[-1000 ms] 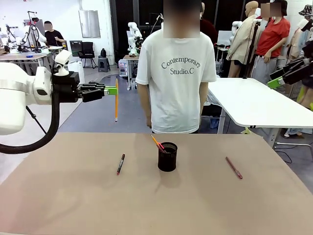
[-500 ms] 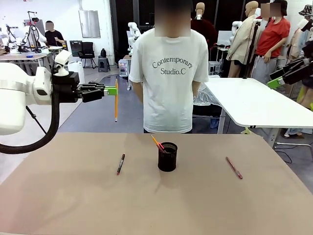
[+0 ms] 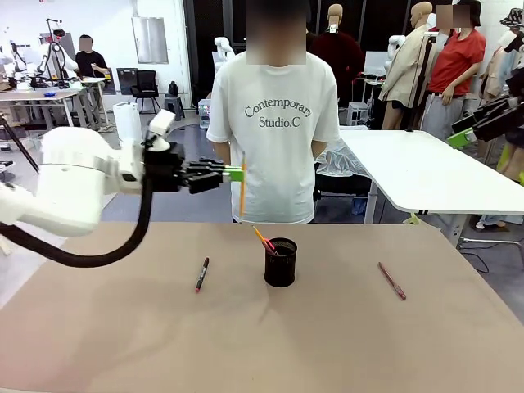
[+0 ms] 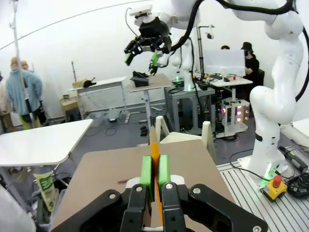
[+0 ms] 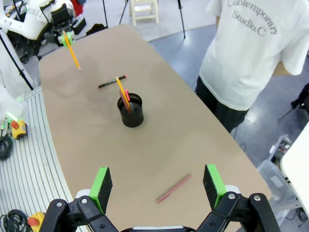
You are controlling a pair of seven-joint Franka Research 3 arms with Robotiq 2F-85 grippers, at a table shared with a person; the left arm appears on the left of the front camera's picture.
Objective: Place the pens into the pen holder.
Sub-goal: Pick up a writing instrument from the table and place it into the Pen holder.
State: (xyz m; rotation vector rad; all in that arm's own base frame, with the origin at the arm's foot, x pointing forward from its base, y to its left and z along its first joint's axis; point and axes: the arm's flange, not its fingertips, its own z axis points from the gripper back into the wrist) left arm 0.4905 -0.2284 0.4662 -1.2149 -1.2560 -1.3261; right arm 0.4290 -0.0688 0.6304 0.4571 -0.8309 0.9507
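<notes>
The left gripper (image 3: 239, 173) pinches the top of a thin orange pencil (image 3: 243, 192). The pencil hangs straight down in the air over the far edge of the table, up and to the left of the pen holder (image 3: 280, 264). In the left wrist view it runs as a narrow stripe between the two flat green pads (image 4: 146, 170), which are pressed against it.

The pen holder is a small black round cup of wire mesh with a solid rim. Two more pens (image 3: 264, 239), one orange and one red, lean out of it. A slim dark pen (image 3: 201, 274) with a red end lies flat to its left. A pinkish-red pen (image 3: 391, 280) lies well apart to its right.

The right gripper (image 5: 157, 182) hangs high over the table with its jaws spread wide, holding nothing.

The table (image 3: 123, 344) has a matte brown top with rounded corners. A person in a white printed T-shirt (image 3: 274, 139) stands at the far side. White tables and other people are in the room behind.
</notes>
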